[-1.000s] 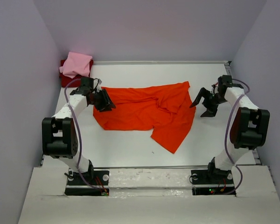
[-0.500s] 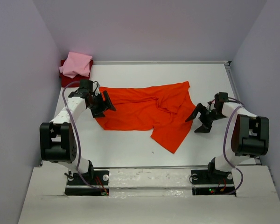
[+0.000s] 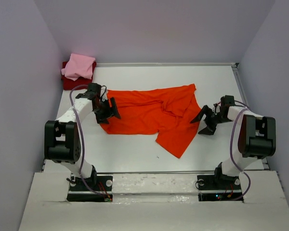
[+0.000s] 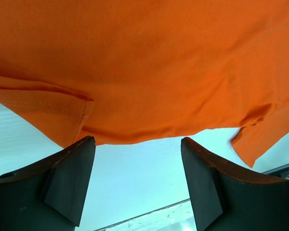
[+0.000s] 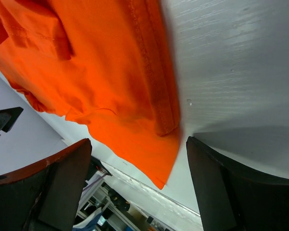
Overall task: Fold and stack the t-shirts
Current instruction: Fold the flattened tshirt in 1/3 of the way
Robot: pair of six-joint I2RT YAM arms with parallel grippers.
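Now both grippers sit low at opposite ends of the orange-red t-shirt (image 3: pixel 151 115), jaws wide, nothing held.

I have the left arm reaching forward, elbow bent, with the left gripper (image 3: pixel 111 109) at that shirt's left edge; in its wrist view the fingers (image 4: pixel 70 180) stand far apart and the hem lies just ahead of them, though I cannot tell whether they touch it. The right arm folds inward, and the right gripper (image 3: pixel 204 120) is tipped toward the shirt's right edge, spread just as wide, with a stitched hem between its fingers' line. The shirt lies rumpled on the white table (image 3: pixel 183 79). Beyond its left end, the light pink t-shirt (image 3: pixel 79 66) rests on the dark red t-shirt (image 3: pixel 67 83).
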